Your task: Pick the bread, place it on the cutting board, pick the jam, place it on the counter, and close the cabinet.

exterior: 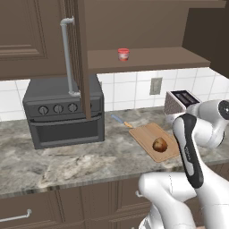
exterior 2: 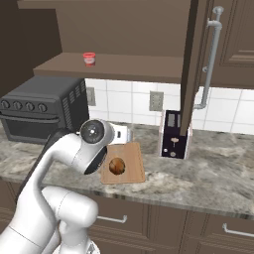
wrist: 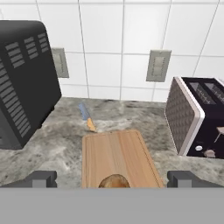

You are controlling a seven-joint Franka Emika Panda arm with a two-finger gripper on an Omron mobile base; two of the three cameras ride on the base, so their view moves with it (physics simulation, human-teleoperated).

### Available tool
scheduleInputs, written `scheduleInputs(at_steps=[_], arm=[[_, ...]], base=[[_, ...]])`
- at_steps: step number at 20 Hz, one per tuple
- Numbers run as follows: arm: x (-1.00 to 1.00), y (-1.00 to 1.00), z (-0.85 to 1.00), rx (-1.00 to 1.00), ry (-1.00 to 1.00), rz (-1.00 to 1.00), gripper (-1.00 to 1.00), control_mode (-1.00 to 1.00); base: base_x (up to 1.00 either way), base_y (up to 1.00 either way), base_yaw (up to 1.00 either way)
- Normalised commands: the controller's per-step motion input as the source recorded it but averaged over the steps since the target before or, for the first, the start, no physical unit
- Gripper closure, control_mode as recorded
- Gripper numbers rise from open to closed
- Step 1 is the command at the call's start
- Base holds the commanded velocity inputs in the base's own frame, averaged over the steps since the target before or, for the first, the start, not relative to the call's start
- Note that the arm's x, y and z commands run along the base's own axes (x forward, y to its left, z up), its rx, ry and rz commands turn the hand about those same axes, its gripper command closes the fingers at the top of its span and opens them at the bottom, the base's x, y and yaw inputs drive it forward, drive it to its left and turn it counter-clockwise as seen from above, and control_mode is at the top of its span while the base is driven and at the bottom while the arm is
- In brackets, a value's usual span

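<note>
The cabinet (exterior: 40,36) hangs open above the worktop (exterior: 80,163), two doors (exterior: 81,58) swung out edge-on, one on each side, with their long silver handles (exterior: 68,56) towards the room; each looks stiff and light enough to shut with a push on the door face or a pull at the handle. Below it a dark oven (exterior: 65,112) stands at the worktop's back edge, towards its left end, and a toaster (exterior 2: 174,134) stands towards the right. Between them the board (wrist: 118,155) lies flat near the front edge, with the bread (exterior 2: 116,166) already resting on its near half: a firm, glossy bun that needs no more handling. A knife (wrist: 87,117) lies just beyond the board's far end. The jam (exterior: 123,54) stands upright on the cabinet shelf (exterior: 147,58), near its middle and well above the bun. It is small, rigid and probably light, but smooth and round, so I would close on its sides below the lid, squarely, so it does not twist out. The fingers (wrist: 112,178) are spread wide and empty, hovering over the board's near end.
</note>
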Motion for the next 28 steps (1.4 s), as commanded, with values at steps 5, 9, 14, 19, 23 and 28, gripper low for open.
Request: scheduleInputs(at_steps=[5,9,14,19,23,28], arm=[[-0.16,0.01,0.31,0.0,0.0,0.0,-1.0,-1.0],[-0.26,0.04,0.31,0.0,0.0,0.0,-1.0,-1.0],[-0.2,0.09,0.3,0.0,0.0,0.0,-1.0,-1.0],[-0.2,0.16,0.31,0.0,0.0,0.0,-1.0,-1.0],[-0.12,0.19,0.33,0.0,0.0,0.0,-1.0,-1.0],[-0.05,0.21,0.29,0.0,0.0,0.0,-1.0,-1.0]], base=[[0.0,0.0,0.0],[0.0,0.0,0.0],[0.0,0.0,0.0],[0.0,0.0,0.0],[0.0,0.0,0.0],[0.0,0.0,0.0]])
